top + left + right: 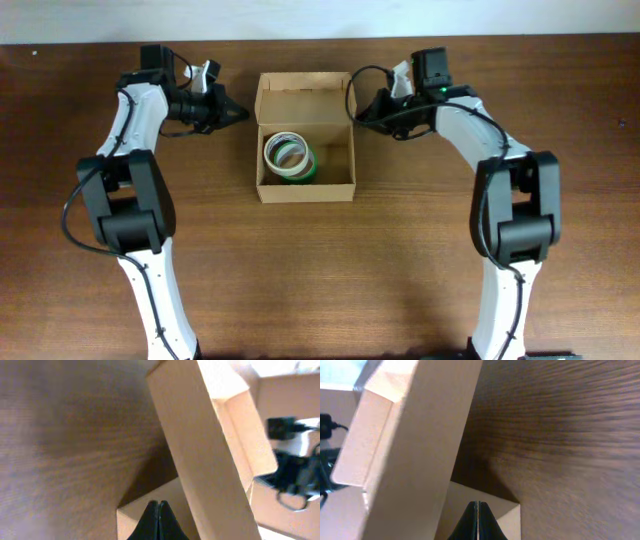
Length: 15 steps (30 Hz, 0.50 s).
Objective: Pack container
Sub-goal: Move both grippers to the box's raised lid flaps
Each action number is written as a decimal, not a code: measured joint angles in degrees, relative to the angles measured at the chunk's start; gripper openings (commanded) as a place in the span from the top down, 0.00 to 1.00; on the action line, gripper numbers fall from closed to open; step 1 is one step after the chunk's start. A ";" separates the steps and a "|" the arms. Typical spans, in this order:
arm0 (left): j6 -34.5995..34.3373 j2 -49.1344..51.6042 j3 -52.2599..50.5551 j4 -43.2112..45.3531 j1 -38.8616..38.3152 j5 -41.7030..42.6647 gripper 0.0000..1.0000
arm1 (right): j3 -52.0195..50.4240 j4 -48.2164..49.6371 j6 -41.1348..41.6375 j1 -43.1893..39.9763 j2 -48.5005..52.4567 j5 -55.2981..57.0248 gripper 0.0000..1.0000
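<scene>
The container (306,192), a tan cardboard box, stands open at the table's middle back, its hinged lid (304,97) standing up at the far side. Tape rolls (290,155), white and green, lie inside. My left gripper (240,113) is shut, its tips by the box's left wall near the back corner. My right gripper (356,115) is shut, its tips by the right wall. In the left wrist view the shut jaws (159,504) lie over a small cardboard flap (131,521) beside the box wall (200,435). In the right wrist view the shut jaws (478,504) lie over a like flap (507,517) beside the wall (420,450).
The brown wooden table (400,260) stretches around the box. A pale wall edge runs along the back (320,20). Both arms' bases stand at the front left and front right.
</scene>
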 measured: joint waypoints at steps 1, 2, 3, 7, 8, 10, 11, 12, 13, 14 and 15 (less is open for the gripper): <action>-1.09 0.68 0.00 1.68 0.00 1.03 0.98 | 0.00 0.42 0.07 0.26 0.48 -0.02 0.96; -2.43 1.29 0.00 3.15 0.00 1.95 0.98 | 0.00 1.20 0.11 0.63 1.25 -0.13 0.96; -3.43 2.01 0.00 4.42 0.00 2.75 0.98 | 0.00 1.79 0.07 0.85 1.68 -0.26 0.96; -8.20 4.39 0.00 10.47 0.00 6.27 0.98 | 0.00 5.42 0.24 1.20 2.91 -0.98 0.96; -9.42 4.94 0.00 12.24 -0.11 7.06 0.98 | 0.00 6.45 0.26 1.20 3.04 -1.11 0.96; -11.91 5.49 -0.02 15.10 -0.24 8.11 0.98 | 0.00 8.94 0.20 1.20 3.21 -1.81 0.96; -13.27 5.66 -0.02 16.74 -0.35 8.59 0.98 | 0.00 9.75 0.28 1.20 3.23 -2.10 0.96; -14.82 5.75 -0.02 18.47 -0.52 9.11 0.98 | 0.00 11.04 0.28 1.18 3.23 -2.47 0.96; -15.89 5.79 -0.02 19.63 -0.68 9.33 0.98 | 0.00 11.67 0.46 1.18 3.23 -2.62 0.96; -17.20 5.84 -0.02 20.90 -0.92 9.62 0.98 | 0.00 12.57 0.70 1.18 3.23 -2.93 0.96; -18.62 5.88 -0.02 22.18 -1.16 9.94 0.98 | 0.00 13.20 1.07 1.20 3.23 -3.15 0.96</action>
